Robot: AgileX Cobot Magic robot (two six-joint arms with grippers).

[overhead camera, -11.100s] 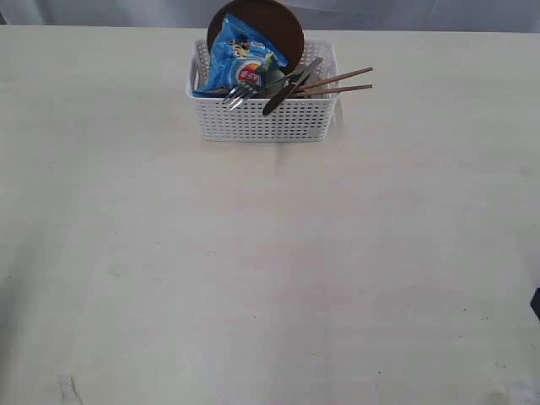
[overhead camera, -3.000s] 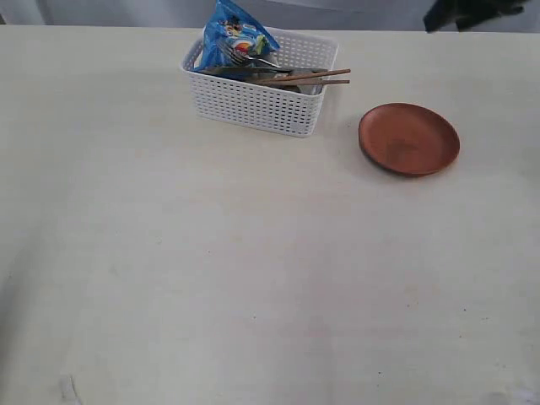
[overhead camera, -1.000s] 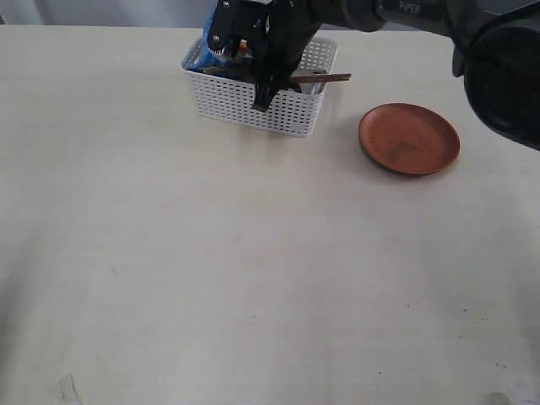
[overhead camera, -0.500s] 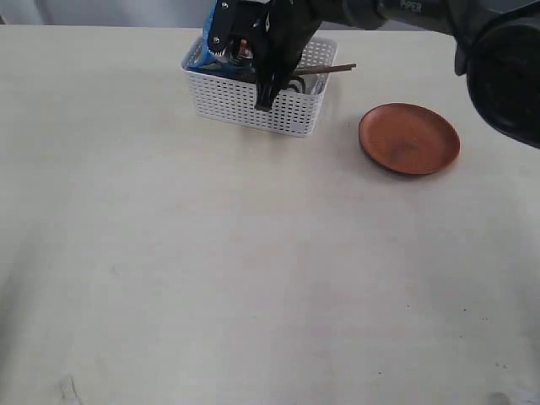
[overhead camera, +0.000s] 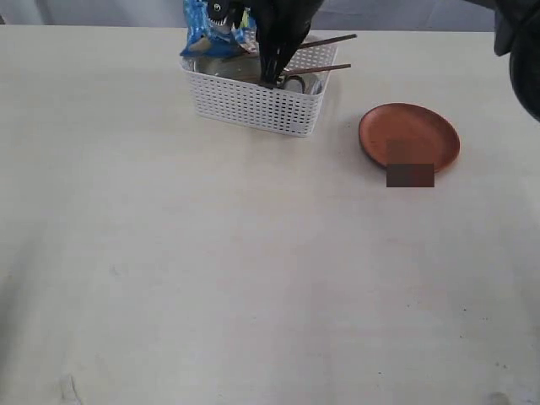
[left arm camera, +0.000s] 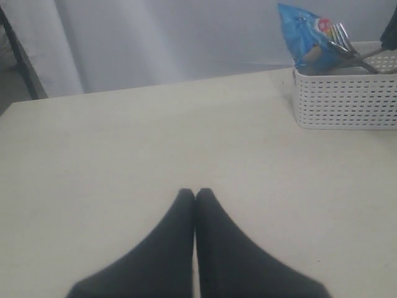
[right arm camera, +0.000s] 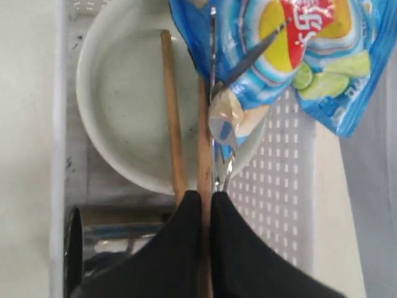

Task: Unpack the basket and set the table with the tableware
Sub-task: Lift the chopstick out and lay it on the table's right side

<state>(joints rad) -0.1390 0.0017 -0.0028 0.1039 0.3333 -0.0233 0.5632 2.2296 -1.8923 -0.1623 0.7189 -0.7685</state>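
The white basket (overhead camera: 253, 105) stands at the table's (overhead camera: 253, 278) far middle. My right gripper (overhead camera: 272, 78) reaches down into it and is shut on one wooden chopstick (right arm camera: 203, 124). A second chopstick (right arm camera: 170, 112) lies across the pale bowl (right arm camera: 124, 124), beside the steel cup (right arm camera: 118, 239) and a fork (right arm camera: 215, 99). Both chopsticks (overhead camera: 325, 52) stick out past the basket's right rim, one higher than the other. The brown plate (overhead camera: 409, 135) lies on the table to the right. My left gripper (left arm camera: 195, 194) is shut and empty, well above bare table, away from the basket (left arm camera: 347, 99).
A blue snack bag (overhead camera: 207, 24) leans up out of the basket's left end, and in the right wrist view the bag (right arm camera: 304, 56) hangs over the bowl. A fork (left arm camera: 347, 49) juts over the rim in the left wrist view.
My right gripper has come down to the basket and shut on a chopstick. One chopstick now tilts above the rim, and the snack bag has shifted up and left.
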